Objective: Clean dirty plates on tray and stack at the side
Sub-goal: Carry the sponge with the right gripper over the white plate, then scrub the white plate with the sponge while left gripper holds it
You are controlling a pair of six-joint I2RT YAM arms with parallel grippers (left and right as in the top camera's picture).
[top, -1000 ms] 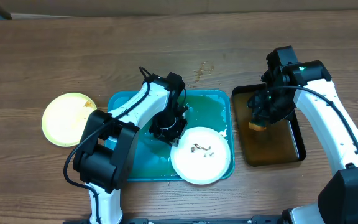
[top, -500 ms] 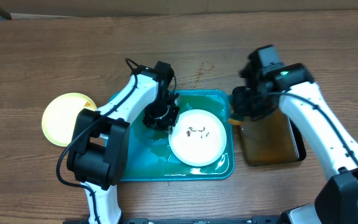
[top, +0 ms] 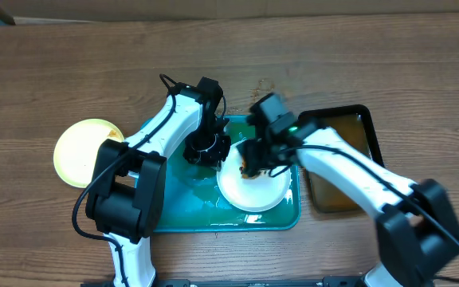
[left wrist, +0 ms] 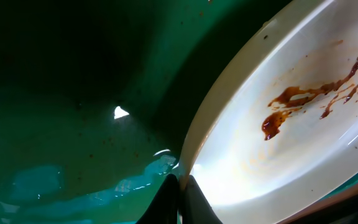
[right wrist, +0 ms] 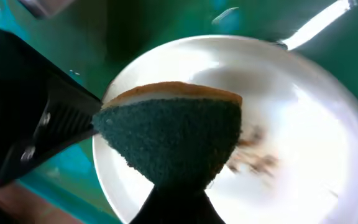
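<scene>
A white plate [top: 253, 187] with brown sauce smears lies in the teal tray [top: 174, 215]. My left gripper [top: 211, 151] is shut on the plate's left rim; the left wrist view shows the rim [left wrist: 204, 134] pinched between the fingers [left wrist: 180, 193]. My right gripper [top: 255, 163] is shut on a sponge [right wrist: 173, 140] with a dark green scouring face and orange back, held over the plate [right wrist: 303, 155] near the smears. A pale yellow plate [top: 84, 151] lies on the table left of the tray. A third plate is not in view.
A black tray [top: 349, 167] with brownish water stands right of the teal tray. Thin water lies on the teal tray's floor [left wrist: 73, 180]. Bare wooden table [top: 70, 64] surrounds everything.
My right arm has swung left from the black tray with the sponge, onto the white plate. My left gripper dragged the plate up and left in the tray, then held still.
</scene>
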